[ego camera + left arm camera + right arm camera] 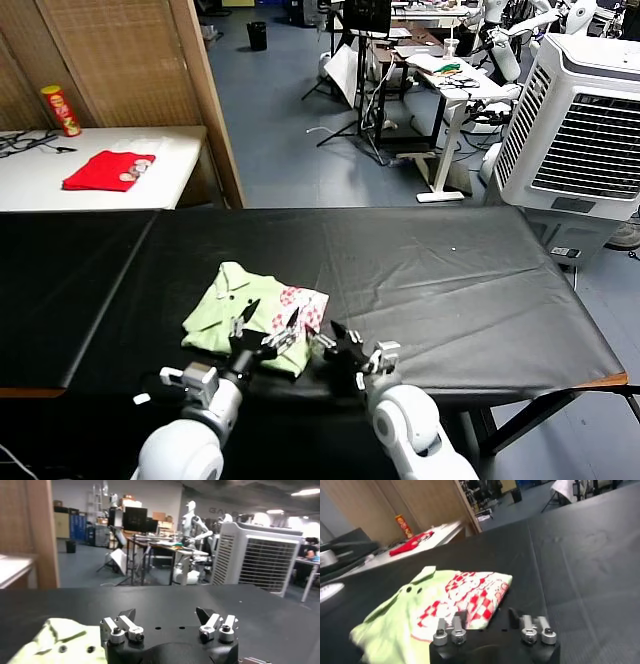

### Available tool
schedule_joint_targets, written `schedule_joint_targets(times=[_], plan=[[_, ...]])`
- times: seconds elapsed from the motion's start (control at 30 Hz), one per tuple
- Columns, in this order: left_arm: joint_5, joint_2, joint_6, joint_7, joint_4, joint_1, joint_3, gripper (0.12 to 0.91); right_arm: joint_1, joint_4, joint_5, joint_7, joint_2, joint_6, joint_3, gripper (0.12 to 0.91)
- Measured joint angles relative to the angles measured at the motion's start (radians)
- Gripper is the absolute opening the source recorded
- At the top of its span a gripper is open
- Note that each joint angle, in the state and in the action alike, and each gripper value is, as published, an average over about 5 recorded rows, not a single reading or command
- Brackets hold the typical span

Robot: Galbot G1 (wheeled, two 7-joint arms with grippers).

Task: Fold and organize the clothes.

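Note:
The clothes, one pale green shirt (228, 305), lie folded on the black table (450, 280) near its front edge, collar and dark buttons up, with the red-and-white patch (300, 300) on the right side. My left gripper (270, 318) hovers over the shirt's near edge, open and empty. In the left wrist view the left gripper (165, 615) has its jaws wide apart and the shirt (55, 640) lies off to one side. My right gripper (327, 335) sits just right of the shirt. In the right wrist view the right gripper (487, 617) stands open, the patch (475, 592) just beyond one finger.
A white side table (180, 150) at the back left carries a small red cloth (108, 170) and a tall can (61, 110). A wooden panel (205, 90) stands beside it. A white air cooler (585, 130) stands past the table's right end.

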Motion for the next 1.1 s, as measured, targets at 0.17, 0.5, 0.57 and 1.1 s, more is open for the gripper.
schedule_joint_targets(times=[0.17,0.5,0.57,1.1], plan=[[0.002,0.0,-0.012,-0.009,-0.009,0.031,-0.026,0.798,0.041,-0.06,-0.019,-0.027,0.01,0.02,0.001,0.305],[0.013,-0.004,-0.051,-0.01,-0.01,0.088,-0.07,0.798,0.18,-0.188,-0.277,-0.179,-0.075,0.208,-0.002,0.127],[0.018,-0.002,-0.072,-0.013,-0.002,0.099,-0.078,0.798,0.204,-0.209,-0.34,-0.208,-0.106,0.267,0.002,0.156],[-0.014,0.073,-0.161,-0.08,0.023,0.174,-0.131,0.798,-0.195,0.151,-0.373,0.003,-0.201,0.374,0.163,0.794]])
